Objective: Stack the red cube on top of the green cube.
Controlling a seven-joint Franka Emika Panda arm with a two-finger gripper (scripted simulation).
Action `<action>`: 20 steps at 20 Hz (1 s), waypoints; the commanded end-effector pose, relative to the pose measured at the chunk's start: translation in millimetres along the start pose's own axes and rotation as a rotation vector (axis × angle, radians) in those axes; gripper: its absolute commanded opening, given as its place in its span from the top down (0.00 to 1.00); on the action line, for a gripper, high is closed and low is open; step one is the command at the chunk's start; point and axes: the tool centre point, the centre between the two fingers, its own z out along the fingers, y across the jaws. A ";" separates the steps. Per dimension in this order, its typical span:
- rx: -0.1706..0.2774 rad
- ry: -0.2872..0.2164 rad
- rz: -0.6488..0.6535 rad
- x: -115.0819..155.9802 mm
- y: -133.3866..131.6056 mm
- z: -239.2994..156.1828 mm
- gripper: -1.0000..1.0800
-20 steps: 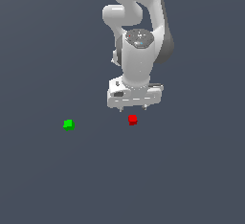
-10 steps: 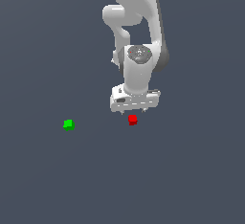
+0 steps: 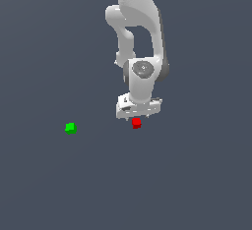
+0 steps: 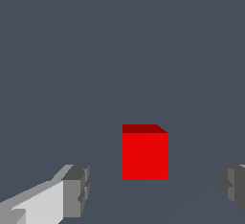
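Note:
The red cube rests on the dark grey floor just below the white gripper, which hangs low over it. In the wrist view the red cube stands between the two grey fingertips, with wide gaps on both sides and no contact, so the gripper is open. The green cube lies alone, well off toward the exterior view's left of the red one. It does not appear in the wrist view.
The white arm rises from the gripper toward the top of the exterior view. Plain dark grey floor surrounds both cubes.
The gripper has come down toward the red cube and now sits just above it. Both cubes have stayed where they were.

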 end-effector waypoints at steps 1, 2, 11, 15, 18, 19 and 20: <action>-0.001 0.000 -0.003 -1.3 -0.6 5.9 0.04; -0.001 0.000 -0.003 -1.4 -0.4 6.9 0.04; -0.001 -0.001 -0.003 -1.6 -0.5 19.0 0.04; -0.001 0.000 -0.003 -2.2 -0.5 39.0 0.04; -0.001 0.000 -0.003 -2.0 -0.4 51.1 0.04; -0.001 0.000 -0.003 -1.8 -0.4 53.7 0.04; -0.002 0.000 -0.004 -1.6 -0.4 55.3 0.04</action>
